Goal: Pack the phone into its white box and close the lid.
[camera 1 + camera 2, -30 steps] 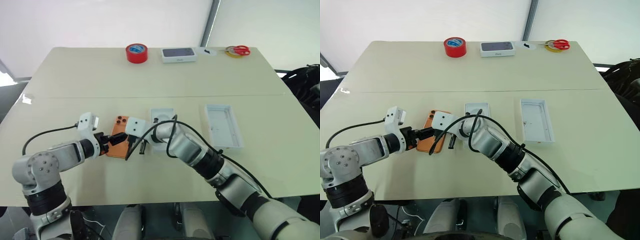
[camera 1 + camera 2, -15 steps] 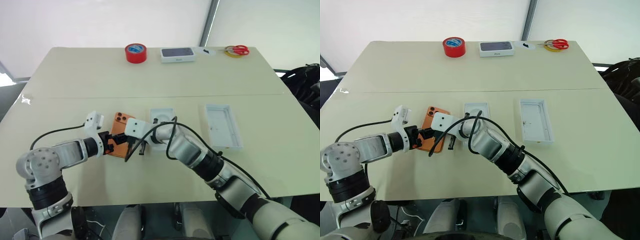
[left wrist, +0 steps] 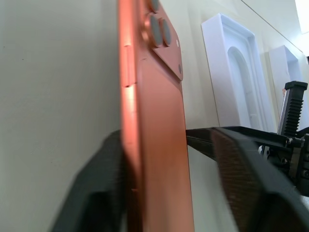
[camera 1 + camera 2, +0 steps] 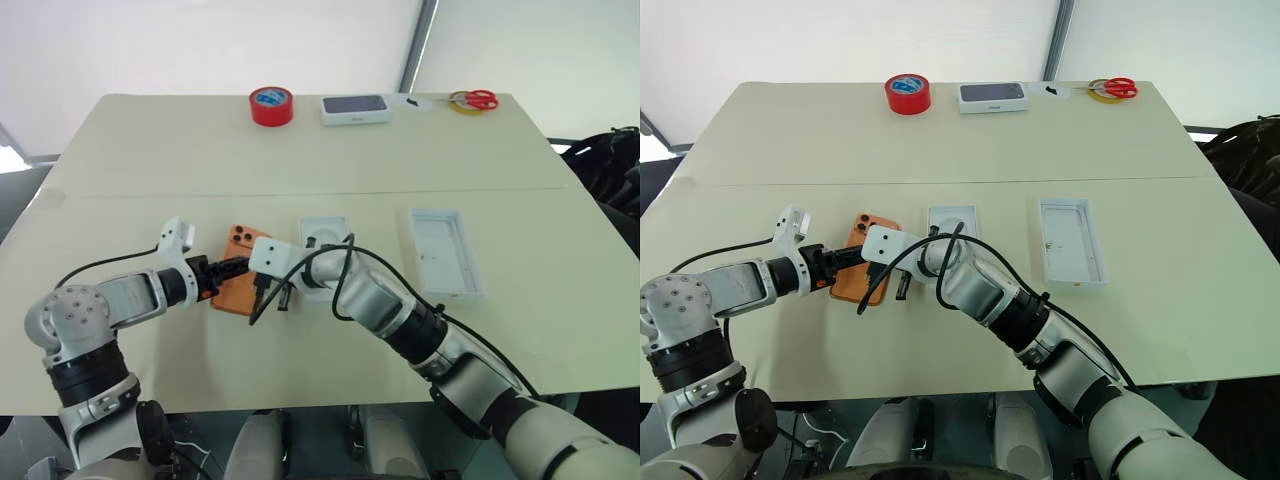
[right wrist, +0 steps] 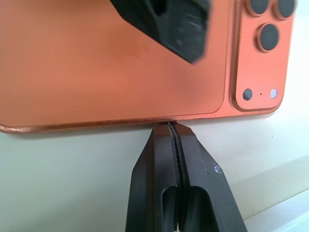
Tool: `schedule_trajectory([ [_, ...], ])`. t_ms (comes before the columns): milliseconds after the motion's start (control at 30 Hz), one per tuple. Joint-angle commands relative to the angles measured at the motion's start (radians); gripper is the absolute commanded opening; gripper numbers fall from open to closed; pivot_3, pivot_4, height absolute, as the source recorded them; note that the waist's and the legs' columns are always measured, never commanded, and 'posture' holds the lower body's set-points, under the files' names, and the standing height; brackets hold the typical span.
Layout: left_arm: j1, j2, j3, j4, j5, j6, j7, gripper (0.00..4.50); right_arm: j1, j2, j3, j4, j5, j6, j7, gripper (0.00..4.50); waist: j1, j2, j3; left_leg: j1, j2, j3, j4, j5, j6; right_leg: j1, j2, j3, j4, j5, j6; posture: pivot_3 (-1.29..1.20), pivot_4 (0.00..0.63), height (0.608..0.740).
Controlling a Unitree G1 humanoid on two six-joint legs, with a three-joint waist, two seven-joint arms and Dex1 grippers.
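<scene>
Left wrist view: left end effector (image 3: 159,193) has its open fingers on either side of the phone (image 3: 154,145), orange back up, camera cluster far. Right end effector (image 5: 175,140), fingers pressed together, tip touches the phone's near edge. Phone lies on the table (image 4: 150,160), left of the insert (image 4: 322,232); white tray (image 4: 447,252) well apart. Head views add red tape (image 4: 272,105), scissors (image 4: 478,99).

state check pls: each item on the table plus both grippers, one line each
phone: camera side up, one long edge raised, between the left gripper's fingers.
left gripper: fingers on either side of the phone.
right gripper: shut, tips at the phone's long edge.
insert: flat, open side up.
white box: open, no phone in it.
closed box: shut, dark top up.
red tape roll: lying flat.
scissors: lying flat.
</scene>
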Motion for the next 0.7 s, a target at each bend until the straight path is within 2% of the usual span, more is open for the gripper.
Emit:
schedule_trajectory([
  [33,-0.004,0.005,0.006,-0.015,-0.033,0.009,-0.005,1.49,0.007,-0.012,-0.017,-0.042,-0.002,0.015,0.006,0.0,0.001,0.0,0.0,0.0,0.0,0.0,0.0,0.0,0.0,0.0,0.0,0.0,0.0,0.0,0.0,0.0,0.15,0.732],
  [300,0.017,-0.002,0.023,-0.015,-0.092,0.009,0.033,1.49,0.016,-0.106,-0.084,-0.187,0.042,0.044,0.065,0.0,0.001,0.0,0.0,-0.001,0.0,0.0,0.0,0.0,0.0,-0.001,-0.001,0.0,-0.001,0.0,0.0,0.0,0.15,0.732],
  [367,0.029,0.003,0.025,-0.019,-0.114,0.009,0.045,0.94,0.019,-0.135,-0.114,-0.238,0.066,0.056,0.089,0.0,0.001,0.0,0.0,-0.001,0.0,0.0,0.0,0.0,0.0,-0.001,-0.001,0.0,-0.001,0.0,0.0,0.0,0.15,0.732],
  [433,0.041,0.008,0.027,-0.022,-0.136,0.009,0.057,0.13,0.02,-0.164,-0.147,-0.276,0.091,0.067,0.107,0.0,0.001,0.0,0.0,-0.001,0.0,0.0,0.0,0.0,0.0,-0.001,-0.001,0.0,-0.001,0.0,0.0,0.0,0.15,0.732],
  [600,0.05,0.007,0.048,-0.012,-0.194,0.009,0.1,0.06,0.038,-0.244,-0.237,-0.352,0.145,0.055,0.138,0.0,0.001,0.0,0.0,-0.001,0.0,0.001,-0.001,0.0,0.0,-0.001,-0.001,0.0,0.0,0.0,0.0,0.0,0.15,0.732],
  [700,0.005,-0.043,0.139,0.016,-0.259,0.004,0.158,0.06,0.081,-0.29,-0.317,-0.405,0.194,-0.005,0.145,0.0,0.005,0.0,0.001,-0.001,0.0,0.001,-0.001,0.0,0.0,-0.001,-0.001,0.0,-0.001,0.0,0.0,0.0,0.15,0.732],
])
